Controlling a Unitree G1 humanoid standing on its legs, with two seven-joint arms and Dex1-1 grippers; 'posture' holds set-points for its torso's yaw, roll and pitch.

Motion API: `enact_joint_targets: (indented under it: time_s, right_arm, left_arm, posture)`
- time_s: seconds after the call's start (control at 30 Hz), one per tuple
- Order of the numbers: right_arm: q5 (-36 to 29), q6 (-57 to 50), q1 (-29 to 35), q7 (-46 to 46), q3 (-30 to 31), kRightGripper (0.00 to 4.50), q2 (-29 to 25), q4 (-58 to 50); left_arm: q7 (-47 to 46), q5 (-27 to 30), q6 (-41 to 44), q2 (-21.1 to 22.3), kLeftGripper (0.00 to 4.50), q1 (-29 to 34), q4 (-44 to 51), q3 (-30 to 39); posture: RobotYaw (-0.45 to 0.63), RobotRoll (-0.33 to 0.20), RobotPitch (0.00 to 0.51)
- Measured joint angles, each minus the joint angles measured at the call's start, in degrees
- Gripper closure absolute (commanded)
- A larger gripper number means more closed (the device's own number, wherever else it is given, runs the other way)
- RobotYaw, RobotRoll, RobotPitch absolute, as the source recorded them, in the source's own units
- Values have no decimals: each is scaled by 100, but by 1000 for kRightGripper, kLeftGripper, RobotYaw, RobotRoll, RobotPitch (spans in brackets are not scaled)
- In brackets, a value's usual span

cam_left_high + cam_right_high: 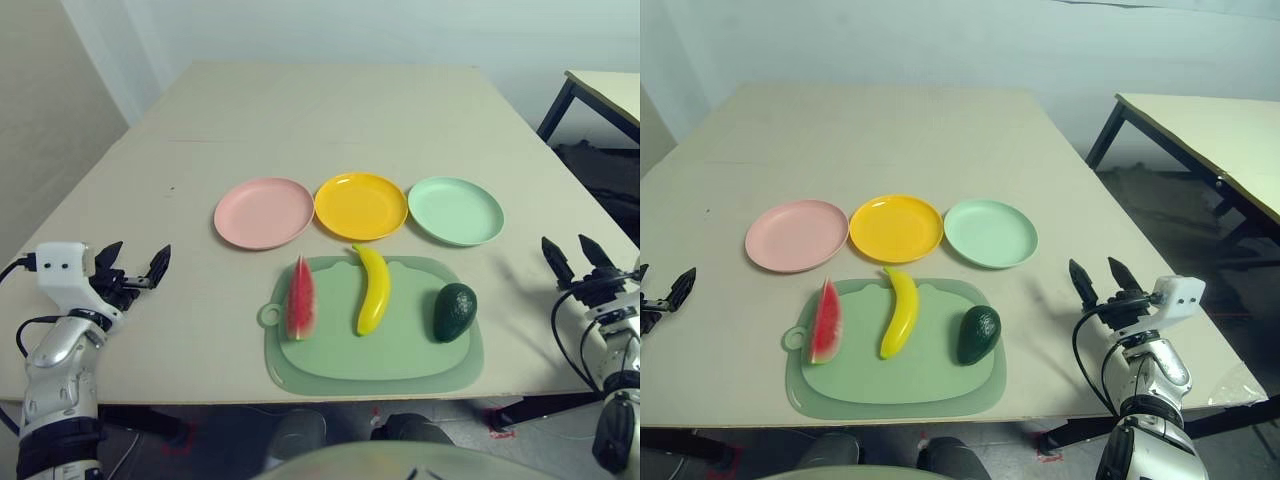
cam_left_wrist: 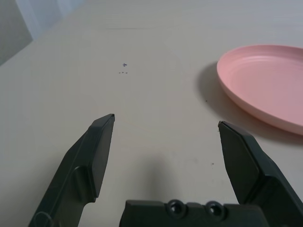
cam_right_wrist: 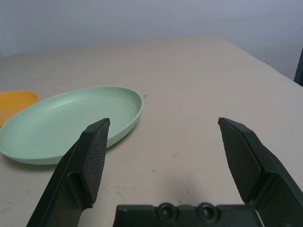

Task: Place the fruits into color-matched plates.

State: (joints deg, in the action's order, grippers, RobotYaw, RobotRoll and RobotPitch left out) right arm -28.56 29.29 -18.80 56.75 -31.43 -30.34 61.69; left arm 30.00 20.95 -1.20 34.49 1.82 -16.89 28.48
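Three plates stand in a row on the table: pink plate point(image 1: 264, 212), yellow plate point(image 1: 360, 205) and mint green plate point(image 1: 455, 210). In front of them a pale green mat point(image 1: 375, 350) carries the watermelon wedge point(image 1: 300, 299), the banana point(image 1: 373, 289) and the dark avocado point(image 1: 455, 312), side by side. My left gripper point(image 1: 133, 264) hovers open and empty at the table's left side, well left of the pink plate point(image 2: 265, 85). My right gripper point(image 1: 574, 256) is open and empty at the right edge, right of the avocado and near the mint plate point(image 3: 66, 123).
A second table point(image 1: 1210, 130) stands off to the right with dark floor between. The wide far half of my table point(image 1: 320, 110) is bare. The mat's round tab point(image 1: 269, 315) pokes out left of the watermelon.
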Motion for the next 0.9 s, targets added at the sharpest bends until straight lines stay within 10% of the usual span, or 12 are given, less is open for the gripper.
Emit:
enact_joint_targets:
  time_s: [0.6,0.9]
  right_arm:
    - [-82,-112,-4,-187,-324,0,-312,291]
    - [-214,-439,213,430,-447,0,-641,269]
  left_arm:
    - [93,239,267,-170,33,333,779,89]
    - [3213,1257,865,766,33,540,1712,-881]
  posture:
    - [225,0,15]
    - [69,0,6]
